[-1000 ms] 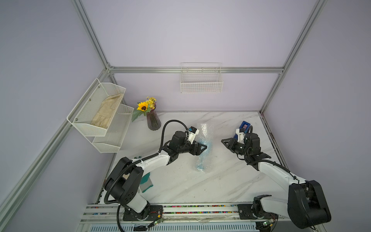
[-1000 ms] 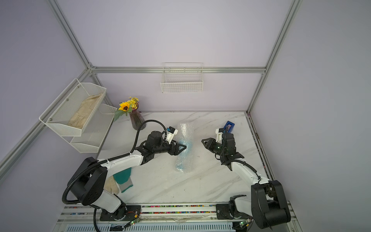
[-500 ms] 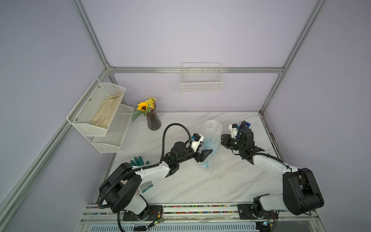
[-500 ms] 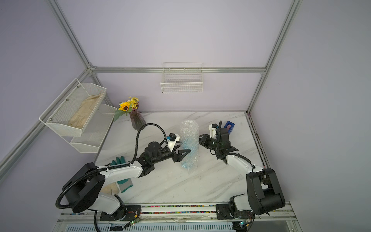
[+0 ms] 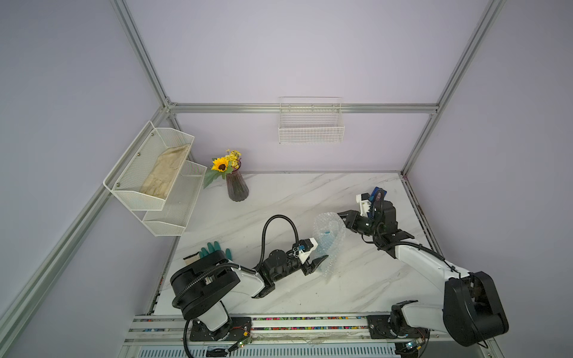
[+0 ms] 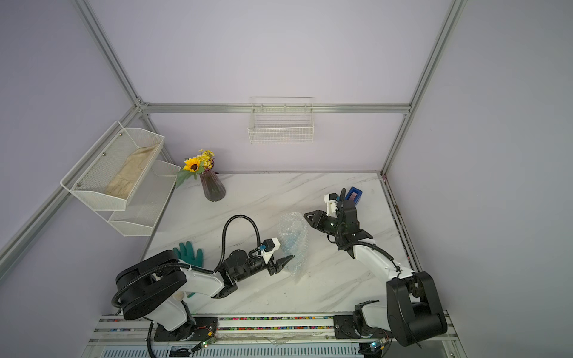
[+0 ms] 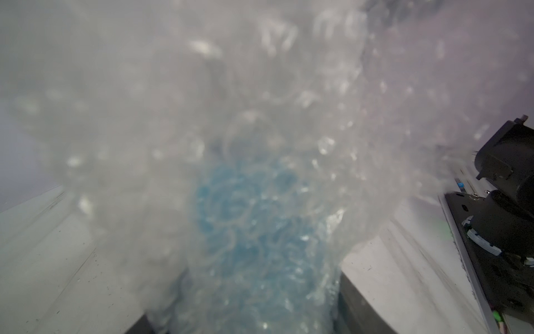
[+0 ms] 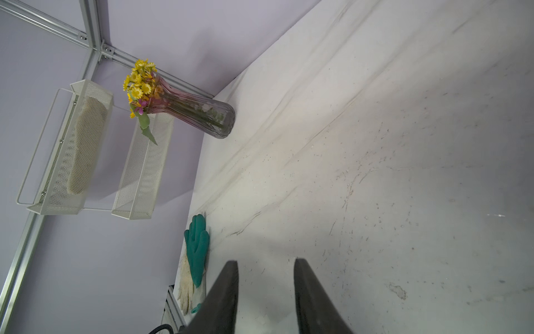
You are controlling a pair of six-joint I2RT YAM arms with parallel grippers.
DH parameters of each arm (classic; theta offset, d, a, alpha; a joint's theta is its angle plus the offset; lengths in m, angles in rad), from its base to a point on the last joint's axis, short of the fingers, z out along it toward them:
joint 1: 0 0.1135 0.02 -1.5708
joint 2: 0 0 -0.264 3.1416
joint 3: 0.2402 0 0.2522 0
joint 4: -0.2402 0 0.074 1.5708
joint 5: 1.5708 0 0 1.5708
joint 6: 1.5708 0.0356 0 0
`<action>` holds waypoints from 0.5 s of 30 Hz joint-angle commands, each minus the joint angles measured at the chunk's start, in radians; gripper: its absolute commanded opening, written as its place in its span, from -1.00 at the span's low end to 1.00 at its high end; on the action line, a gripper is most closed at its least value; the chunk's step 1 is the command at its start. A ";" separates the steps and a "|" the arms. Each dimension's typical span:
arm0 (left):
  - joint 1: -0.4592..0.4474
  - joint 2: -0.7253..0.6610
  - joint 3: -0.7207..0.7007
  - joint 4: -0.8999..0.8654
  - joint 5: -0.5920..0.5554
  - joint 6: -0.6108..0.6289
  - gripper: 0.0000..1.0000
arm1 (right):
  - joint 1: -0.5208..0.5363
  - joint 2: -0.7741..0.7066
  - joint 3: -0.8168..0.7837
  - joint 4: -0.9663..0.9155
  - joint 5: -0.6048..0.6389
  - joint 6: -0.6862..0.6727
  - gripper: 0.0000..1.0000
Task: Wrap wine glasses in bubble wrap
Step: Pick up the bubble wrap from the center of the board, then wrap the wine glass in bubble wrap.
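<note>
In both top views your wrap (image 5: 330, 226) (image 6: 291, 229) had slumped lower than a moment before, mid-frame, with the goblet (image 5: 325, 240) inside. The left gripper (image 5: 319, 262) had moved back toward you. The upper-left shelf (image 5: 136, 200) held a cloth (image 5: 166, 173); the vase (image 5: 237, 189) held flowers (image 5: 221, 164).

Left wrist: jaws flanked the wrap; you couldn't tell the grip.

Right wrist: the right gripper (image 8: 265, 263) was narrowly parted, holding nothing.

The bubble wrap (image 5: 333, 223) is bunched into a loose, crinkly tube standing up around the middle of the table (image 5: 279, 198). It's clear and whitish, and the top end gapes open in both top views. The goblet (image 5: 325, 241) is inside, just a light-blue blur through the bubbles in the lower half (image 7: 254, 219). Can't tell if it's upright or tipped in there. The bottom of the wrap tapers to a narrow end.
</note>
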 commanded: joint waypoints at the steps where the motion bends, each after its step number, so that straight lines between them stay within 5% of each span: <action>1: -0.017 0.018 -0.048 0.183 -0.067 0.021 0.23 | -0.001 -0.114 0.049 -0.113 0.001 -0.049 -0.27; 6: -0.019 0.034 -0.060 0.208 -0.082 0.025 0.22 | -0.001 -0.233 0.117 -0.325 -0.054 -0.066 -0.36; 12: -0.019 0.056 -0.058 0.228 -0.103 0.039 0.22 | 0.014 -0.283 0.261 -0.689 -0.081 -0.247 -0.57; 15: -0.019 0.076 -0.054 0.244 -0.098 0.046 0.23 | 0.029 -0.295 0.275 -0.716 -0.153 -0.239 -0.59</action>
